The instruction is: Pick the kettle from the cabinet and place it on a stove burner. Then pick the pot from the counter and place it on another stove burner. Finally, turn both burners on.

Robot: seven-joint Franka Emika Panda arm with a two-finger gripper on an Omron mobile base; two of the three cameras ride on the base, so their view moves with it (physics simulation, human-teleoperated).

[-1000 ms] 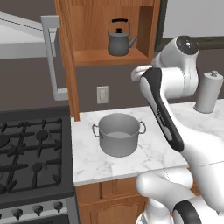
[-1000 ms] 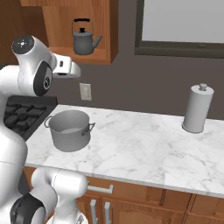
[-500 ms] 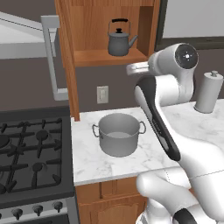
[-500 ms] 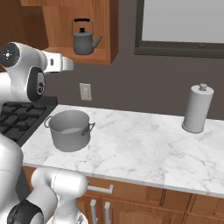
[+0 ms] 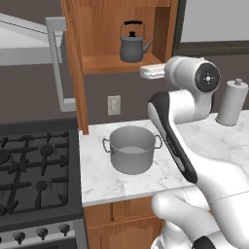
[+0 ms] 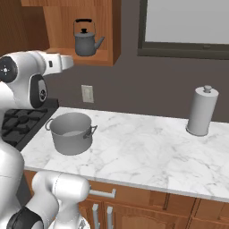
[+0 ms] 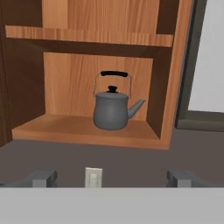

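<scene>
Cabinet (image 7: 109,131) ahead, fingers (image 7: 43,178) wide, empty

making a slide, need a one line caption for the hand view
Open gripper faces the kettle standing upright on the open cabinet's lower shelf.

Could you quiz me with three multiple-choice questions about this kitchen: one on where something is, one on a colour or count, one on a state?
1. Where is the kettle?
A. on a stove burner
B. on the cabinet shelf
C. inside the pot

2. How many loop handles does the pot have?
A. none
B. two
C. four

3. How is the gripper right now?
A. open and empty
B. shut on the kettle
C. shut on the pot

Answers: 1 B, it stands upright on the open wooden shelf. 2 B, one loop shows on each side. 3 A, its fingertips stand wide apart, short of the kettle, with nothing between them.
</scene>
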